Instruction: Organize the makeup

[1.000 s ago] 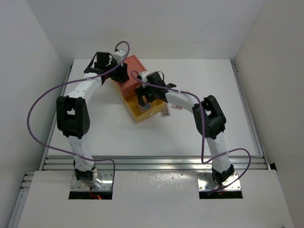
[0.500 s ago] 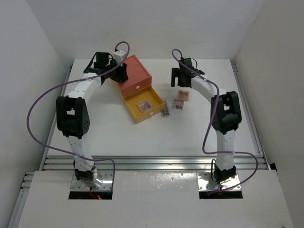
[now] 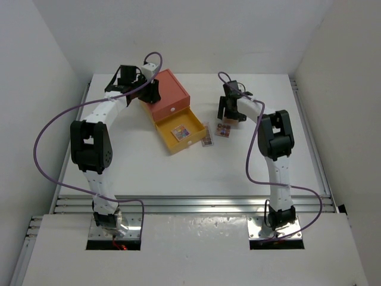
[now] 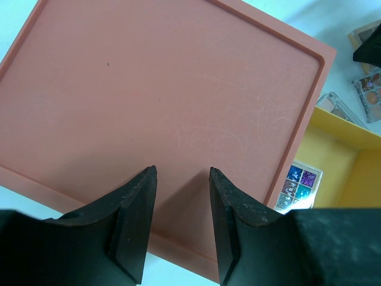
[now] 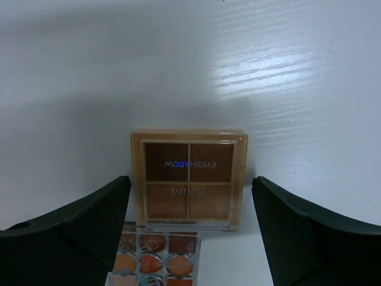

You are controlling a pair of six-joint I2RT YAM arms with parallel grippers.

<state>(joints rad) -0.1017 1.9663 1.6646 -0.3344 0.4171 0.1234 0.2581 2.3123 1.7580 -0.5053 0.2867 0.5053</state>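
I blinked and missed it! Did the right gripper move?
Yes. The right gripper left the yellow drawer and swung to the right of it, and is now over the brown palette.

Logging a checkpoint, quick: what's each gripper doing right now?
Left gripper: partly open, empty, over the box.
Right gripper: open, empty, over the brown palette.

We see a small flat brown four-pan eyeshadow palette (image 5: 189, 179) lying face up on the white table (image 5: 286, 71), its lettering upside down to us. Right at its near left corner sits a multi-pan palette of orange and copper shades (image 5: 156, 259). Over in the open yellow drawer (image 3: 165, 132), a blue-and-purple glitter palette (image 3: 180, 131) lies flat, and a pale palette (image 3: 206, 142) rests just outside the drawer's right wall.
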